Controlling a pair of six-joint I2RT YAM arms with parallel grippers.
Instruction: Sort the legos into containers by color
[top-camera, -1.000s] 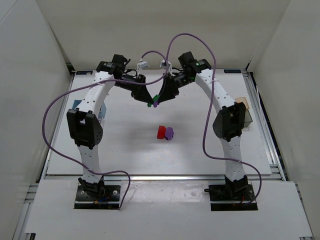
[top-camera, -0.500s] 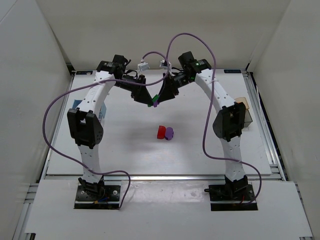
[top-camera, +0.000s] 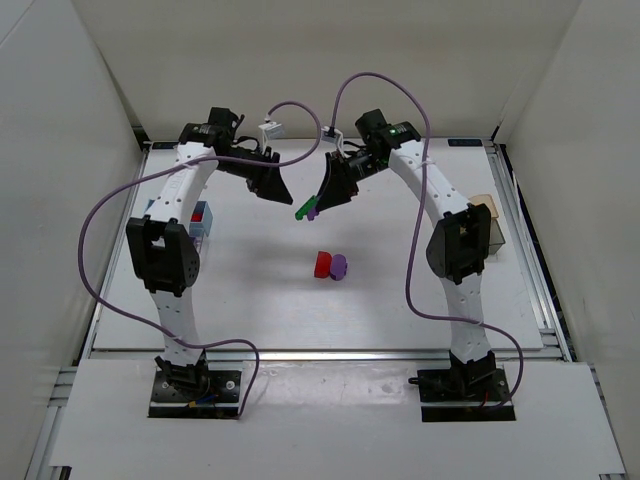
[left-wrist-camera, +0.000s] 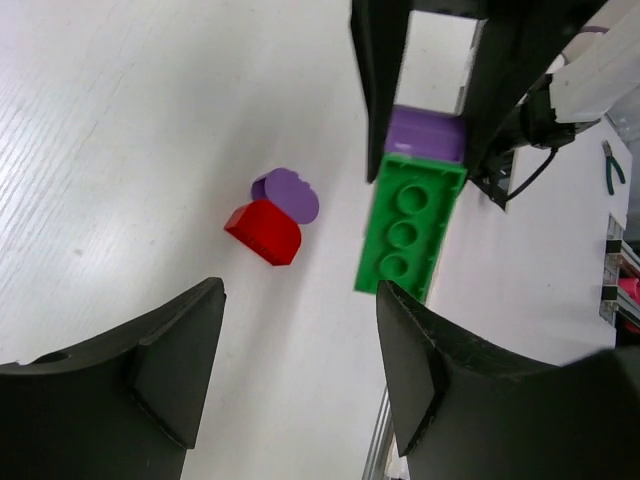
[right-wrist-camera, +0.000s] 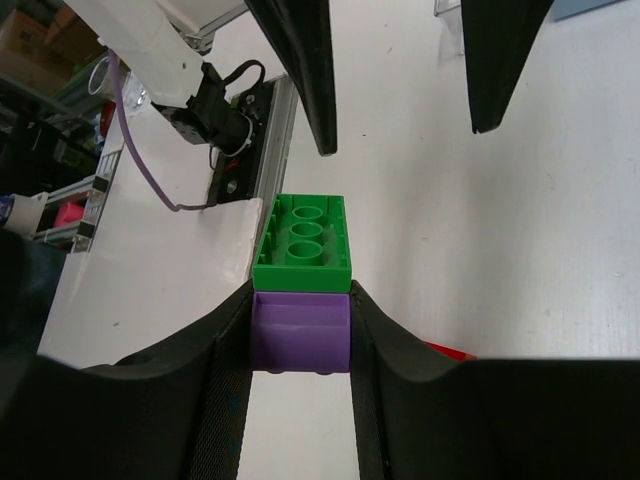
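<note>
My right gripper is shut on a purple lego, held above the table at the back middle. A green lego is still joined to its end and sticks out past the fingertips; the pair also shows in the left wrist view. My left gripper is open and empty, a short way left of the green lego. A red lego and a second purple lego lie touching on the table middle. A blue container stands at the left; a tan-amber container and a dark-clear container stand at the right.
Something red lies in the blue container, partly hidden by my left arm. Purple cables loop over both arms. White walls close in the table on three sides.
My left gripper has drawn back to the left, away from the green lego where both grippers met. The right gripper still holds the joined pair in about the same place.
</note>
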